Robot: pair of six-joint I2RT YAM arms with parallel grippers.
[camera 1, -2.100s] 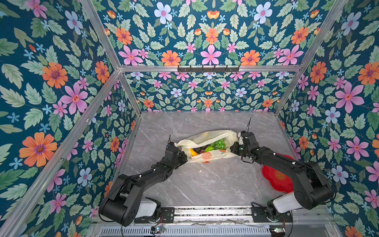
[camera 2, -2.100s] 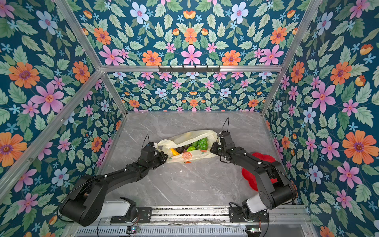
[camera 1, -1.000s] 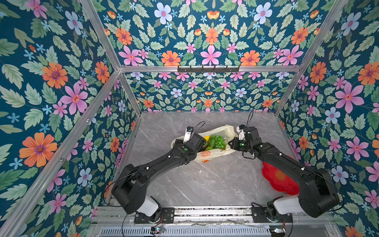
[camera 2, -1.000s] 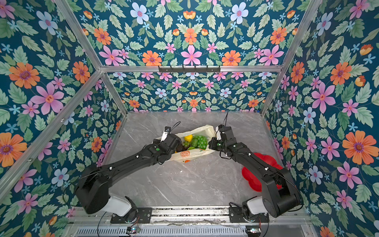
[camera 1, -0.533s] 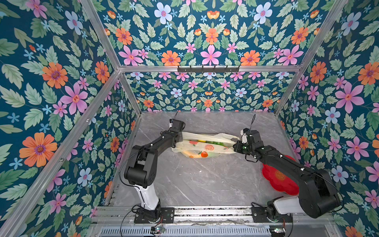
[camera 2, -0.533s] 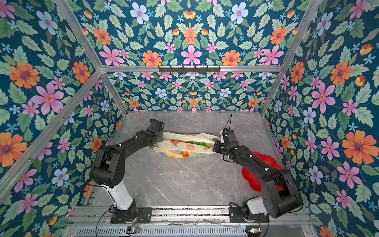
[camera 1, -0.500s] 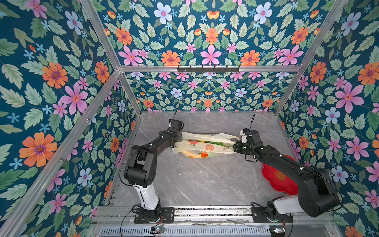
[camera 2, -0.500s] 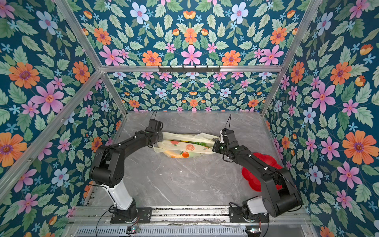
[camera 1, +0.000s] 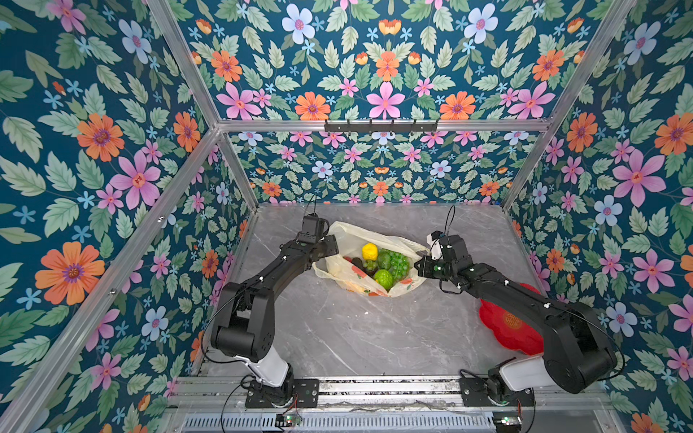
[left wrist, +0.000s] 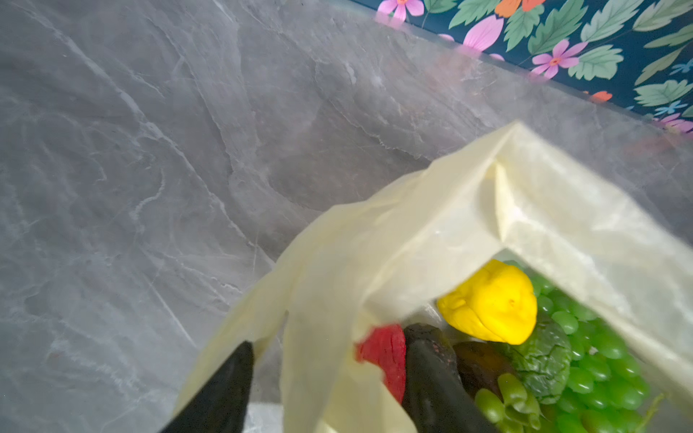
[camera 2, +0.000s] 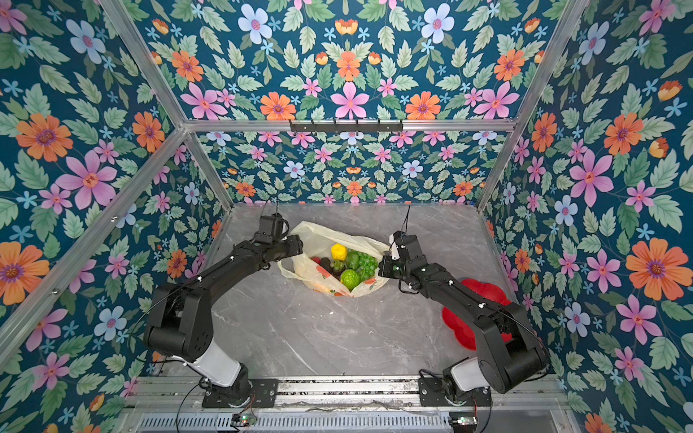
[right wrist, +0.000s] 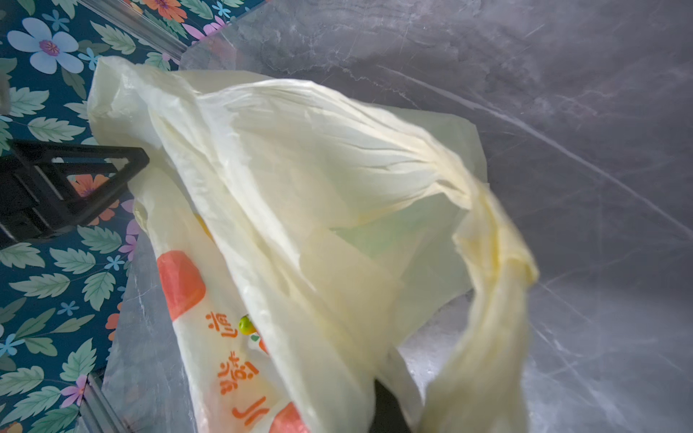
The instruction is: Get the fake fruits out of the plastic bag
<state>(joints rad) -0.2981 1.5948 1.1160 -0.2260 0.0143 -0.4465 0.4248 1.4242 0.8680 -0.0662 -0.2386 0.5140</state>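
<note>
Gray tabletop: red flower-shaped plate, partly under R arm, at 4 o'clock of plastic bag. Bag gapes w/ lemon, green grapes, bumpy green fruit inside. R hand clamped on bag at 3 o'clock; L hand spread apart at 10 o'clock.

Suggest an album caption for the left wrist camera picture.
Looking into the open plastic bag: yellow lemon, red strawberry and green grapes inside, grey table behind.

Your plastic bag lies open on the gray surface, fake fruits inside. Your right tool pinches one edge; your left tool is at the other.
</note>
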